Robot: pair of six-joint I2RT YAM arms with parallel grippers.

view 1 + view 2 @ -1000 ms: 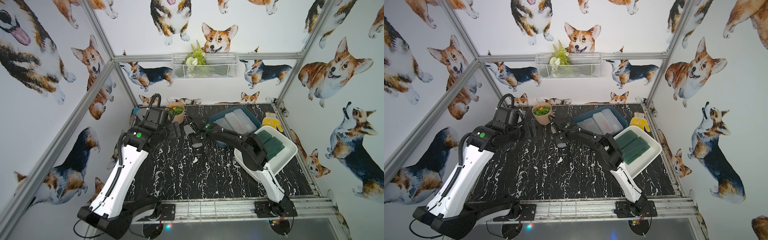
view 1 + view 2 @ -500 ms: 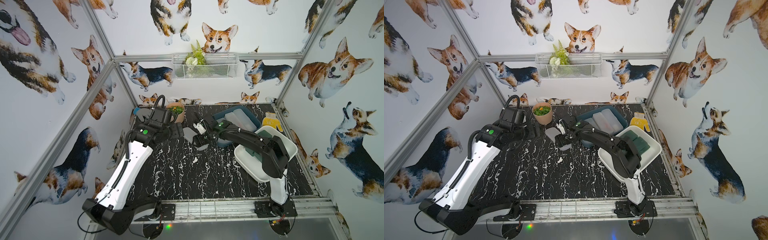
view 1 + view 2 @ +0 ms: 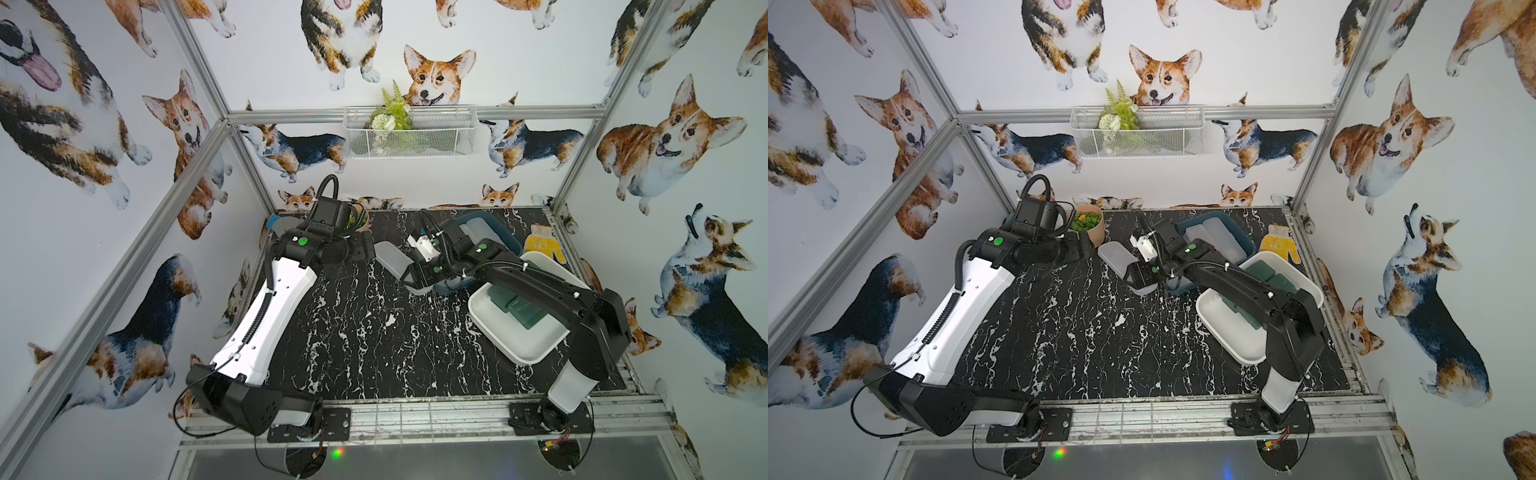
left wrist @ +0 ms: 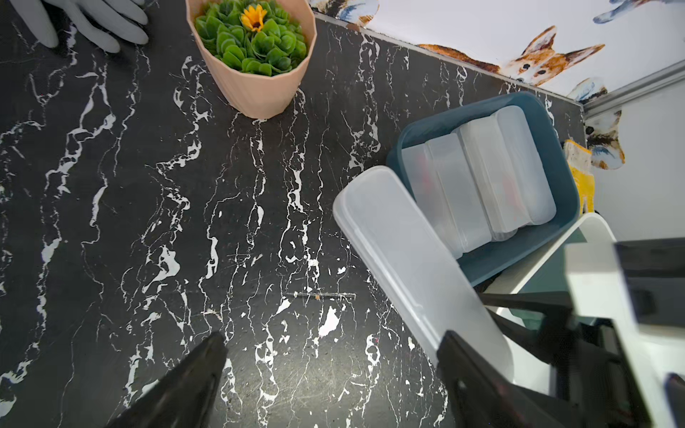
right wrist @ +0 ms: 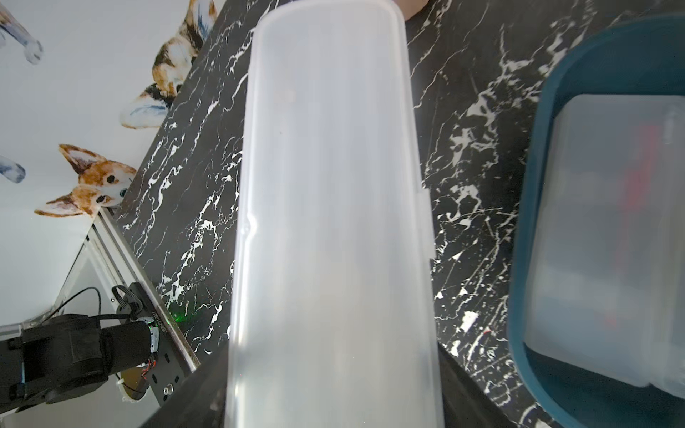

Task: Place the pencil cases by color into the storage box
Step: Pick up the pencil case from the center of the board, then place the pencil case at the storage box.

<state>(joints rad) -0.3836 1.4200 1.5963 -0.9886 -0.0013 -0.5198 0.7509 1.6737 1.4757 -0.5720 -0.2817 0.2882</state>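
Black, white-veined marble tabletop sits under corgi-print walls. Right hand pinches one end of a frosted translucent pencil case, which is long, flat, round-cornered smooth plastic. It is lifted just beside the dark blue storage box, where more frosted cases lie stacked. Left hand is spread and empty, just beside the held case. Dark green cases lie in a white box.

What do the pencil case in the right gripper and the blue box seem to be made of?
The pencil case looks like frosted, translucent plastic: milky, with a moulded rim. The blue box is likely opaque moulded plastic, smooth, with slight sheen on its rounded rim.
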